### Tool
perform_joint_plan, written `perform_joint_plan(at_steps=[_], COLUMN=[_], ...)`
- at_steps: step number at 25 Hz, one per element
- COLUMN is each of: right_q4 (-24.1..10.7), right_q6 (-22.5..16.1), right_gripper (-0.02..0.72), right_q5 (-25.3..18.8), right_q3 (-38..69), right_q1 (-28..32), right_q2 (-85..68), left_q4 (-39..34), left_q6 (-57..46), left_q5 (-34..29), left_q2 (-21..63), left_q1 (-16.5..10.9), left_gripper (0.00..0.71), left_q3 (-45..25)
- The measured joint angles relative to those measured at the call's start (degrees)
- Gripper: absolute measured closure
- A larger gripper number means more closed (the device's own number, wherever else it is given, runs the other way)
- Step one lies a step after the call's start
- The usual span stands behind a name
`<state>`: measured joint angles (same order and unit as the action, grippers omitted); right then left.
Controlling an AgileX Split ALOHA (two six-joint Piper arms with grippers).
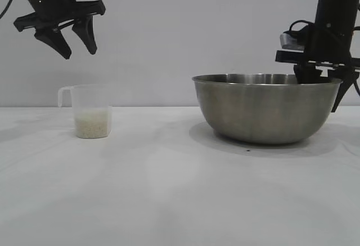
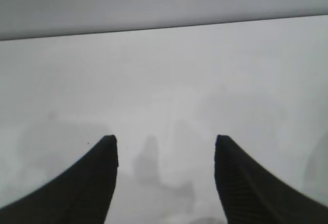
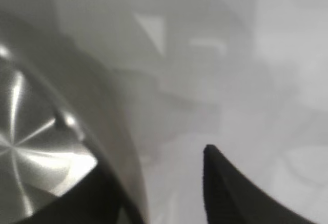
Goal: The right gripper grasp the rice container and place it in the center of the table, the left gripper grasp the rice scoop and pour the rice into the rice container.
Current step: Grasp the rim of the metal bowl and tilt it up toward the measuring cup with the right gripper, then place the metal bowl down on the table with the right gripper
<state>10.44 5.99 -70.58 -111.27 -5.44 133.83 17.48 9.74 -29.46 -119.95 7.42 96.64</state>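
The right gripper [image 1: 325, 91] points straight down at the far right rim of the rice container [image 1: 264, 111], the large round stainless-steel bowl with brushed grey sides. Its black fingers [image 3: 230, 188] straddle that thin rim, one inside the bowl and one outside, and stand apart, not yet closed on the wall between them. The bowl sits on the white, smooth counter [image 1: 169, 189] toward its right edge, so the centre of the counter lies to the left of the fingers as the exterior view shows it; any carry would have to run that way.

The left gripper [image 1: 73, 40] hangs high above the counter's left side, angled downward, its fingers [image 2: 92, 183] standing apart and holding nothing. Just below and slightly to the right of them stands the rice scoop [image 1: 93, 111], a small translucent plastic measuring cup, upright, with off-white rice [image 1: 93, 125] filling its lower part. Its handle juts toward the counter's left edge. The left arm is clearly the nearer to the scoop, well apart from the bowl.
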Motion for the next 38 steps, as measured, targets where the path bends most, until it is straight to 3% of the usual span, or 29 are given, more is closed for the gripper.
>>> perform_joint_plan(at_steps=[10, 22, 30, 36, 37, 38], right_q4=[5.52, 6.17, 5.39, 8.61, 8.76, 9.00], right_q6=[3.86, 5.23, 5.93, 6.84, 6.84, 6.84], right_gripper=[0.703, 0.703, 0.703, 0.703, 0.636, 0.636], right_q5=[0.21, 0.31, 0.32, 0.39, 0.39, 0.39], right_q3=[0.20, 0.70, 3.38, 3.38, 3.38, 3.38], right_q1=[-0.10, -8.58, -9.42, -9.42, -9.42, -9.42], right_q2=[-2.48, -3.34, -2.41, -0.99, -0.84, -0.74], left_q4=[0.00, 0.00, 0.00, 0.00, 0.00, 0.00], left_q6=[0.00, 0.00, 0.00, 0.00, 0.00, 0.00], left_q5=[0.00, -0.24, -0.59, -1.44, -1.44, -1.54], left_q2=[0.00, 0.00, 0.00, 0.00, 0.00, 0.00], left_q1=[0.00, 0.00, 0.00, 0.00, 0.00, 0.00], left_gripper=[0.305, 0.305, 0.305, 0.305, 0.305, 0.305], left_q3=[0.00, 0.00, 0.00, 0.00, 0.00, 0.00])
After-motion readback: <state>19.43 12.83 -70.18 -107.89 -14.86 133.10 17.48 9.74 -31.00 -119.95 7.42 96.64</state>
